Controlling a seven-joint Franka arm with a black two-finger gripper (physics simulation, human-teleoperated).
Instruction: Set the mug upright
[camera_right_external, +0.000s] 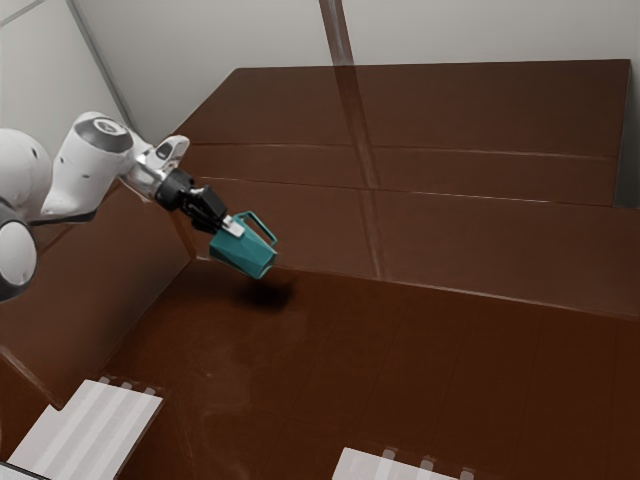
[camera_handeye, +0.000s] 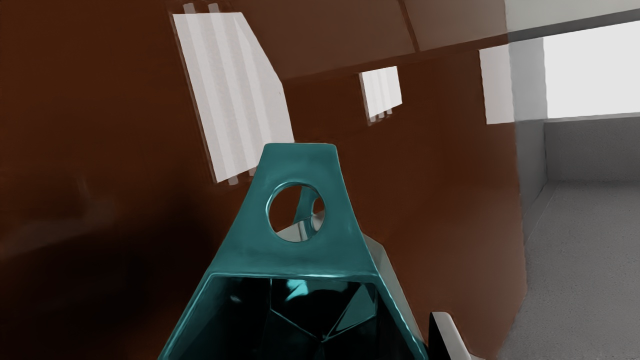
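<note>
The gripper (camera_right_external: 231, 227) has hold of the mug (camera_right_external: 245, 254); how wide it stands, I cannot tell. The mug is tilted, its mouth toward the gripper.

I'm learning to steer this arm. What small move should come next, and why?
Probably tilt the gripper more steeply downward, swinging the mug toward upright before lowering: it hangs aslant above its shadow, mouth toward the gripper, base angled down and away.
</note>
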